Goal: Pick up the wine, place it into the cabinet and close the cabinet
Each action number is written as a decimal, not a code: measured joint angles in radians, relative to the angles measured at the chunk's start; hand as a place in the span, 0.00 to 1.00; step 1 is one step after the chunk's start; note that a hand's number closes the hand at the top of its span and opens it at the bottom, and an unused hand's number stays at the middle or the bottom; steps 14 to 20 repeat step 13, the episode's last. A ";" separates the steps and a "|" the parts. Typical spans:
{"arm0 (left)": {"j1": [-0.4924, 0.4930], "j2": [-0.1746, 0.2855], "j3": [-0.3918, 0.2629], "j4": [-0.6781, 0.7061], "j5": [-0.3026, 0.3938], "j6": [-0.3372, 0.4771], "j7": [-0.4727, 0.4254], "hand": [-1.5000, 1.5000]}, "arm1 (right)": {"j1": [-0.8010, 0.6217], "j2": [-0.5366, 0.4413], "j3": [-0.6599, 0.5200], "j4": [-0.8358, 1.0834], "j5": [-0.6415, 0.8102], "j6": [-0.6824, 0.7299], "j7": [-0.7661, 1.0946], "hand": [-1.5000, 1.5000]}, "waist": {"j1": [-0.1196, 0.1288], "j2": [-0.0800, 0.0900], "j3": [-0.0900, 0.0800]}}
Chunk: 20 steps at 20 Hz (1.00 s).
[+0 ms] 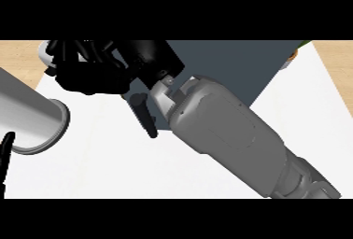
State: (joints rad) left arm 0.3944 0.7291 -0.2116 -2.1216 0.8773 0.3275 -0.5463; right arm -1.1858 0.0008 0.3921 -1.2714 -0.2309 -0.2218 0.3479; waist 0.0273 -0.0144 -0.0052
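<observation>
My right forearm (228, 135) runs from the lower right up to the black right hand (96, 74) at the upper left. Its fingers curl round a pale rounded thing (43, 51) at the top left edge. Most of that thing is hidden, and it looks like part of the wine. The dark grey cabinet (234, 60) lies just right of the hand, at the top centre. A dark narrow bar (143, 114) hangs below the hand over the white counter (124, 163). My left forearm (31, 119) enters from the left, and only a black sliver of the left hand (5, 161) shows.
The white counter spreads across the lower half of the view. Its wooden-looking floor border (331, 60) shows at the top corners. A small green and orange thing (295, 52) peeks out at the cabinet's right edge.
</observation>
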 measured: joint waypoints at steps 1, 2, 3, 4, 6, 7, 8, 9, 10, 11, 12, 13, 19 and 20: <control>0.001 -0.006 -0.004 -0.004 -0.007 0.003 0.000 0.00 | 0.000 0.000 -0.005 0.015 -0.004 0.019 -0.024 1.00 | 0.002 -0.003 -0.002; 0.000 -0.007 -0.003 -0.010 -0.007 0.006 0.007 0.00 | -0.004 0.000 -0.001 0.031 -0.007 0.032 -0.049 1.00 | 0.006 -0.006 -0.005; -0.012 -0.007 0.005 -0.008 -0.002 0.008 0.017 0.00 | -0.012 0.000 0.005 0.047 -0.013 0.049 -0.070 1.00 | 0.009 -0.008 -0.009; -0.008 -0.013 -0.003 -0.002 -0.010 0.001 0.011 0.00 | -0.018 0.000 0.007 0.061 -0.018 0.061 -0.086 1.00 | 0.013 -0.010 -0.012; -0.014 -0.017 -0.004 0.004 -0.008 -0.004 0.014 0.00 | -0.028 0.000 0.013 0.088 -0.014 0.070 -0.115 1.00 | 0.016 -0.013 -0.016; -0.014 -0.016 0.001 0.005 -0.005 -0.005 0.019 0.00 | -0.030 0.000 0.013 0.098 -0.012 0.075 -0.129 1.00 | 0.018 -0.014 -0.018; -0.016 -0.014 0.006 0.002 -0.005 -0.003 0.023 0.00 | -0.035 0.000 0.010 0.111 -0.012 0.083 -0.140 1.00 | 0.020 -0.014 -0.020; -0.020 -0.013 0.006 -0.004 -0.005 0.001 0.029 0.00 | -0.044 0.000 0.016 0.127 -0.005 0.090 -0.159 1.00 | 0.024 -0.014 -0.024; -0.018 -0.011 0.009 -0.007 -0.002 0.000 0.033 0.00 | -0.052 -0.001 0.018 0.140 -0.001 0.098 -0.170 1.00 | 0.027 -0.015 -0.026; -0.021 -0.009 0.013 -0.004 -0.002 -0.002 0.035 0.00 | -0.058 -0.001 0.018 0.152 0.002 0.105 -0.178 1.00 | 0.027 -0.014 -0.029; -0.022 -0.011 0.013 -0.007 -0.003 0.003 0.037 0.00 | -0.064 0.000 0.020 0.159 0.001 0.110 -0.180 1.00 | 0.026 -0.015 -0.031; -0.021 -0.015 0.008 -0.008 -0.005 0.005 0.038 0.00 | -0.067 -0.002 0.020 0.167 0.002 0.120 -0.191 1.00 | 0.026 -0.015 -0.033; -0.021 -0.015 0.008 -0.008 -0.005 0.005 0.038 0.00 | -0.067 -0.002 0.020 0.167 0.002 0.120 -0.191 1.00 | 0.026 -0.015 -0.033; -0.021 -0.015 0.008 -0.008 -0.005 0.005 0.038 0.00 | -0.067 -0.002 0.020 0.167 0.002 0.120 -0.191 1.00 | 0.026 -0.015 -0.033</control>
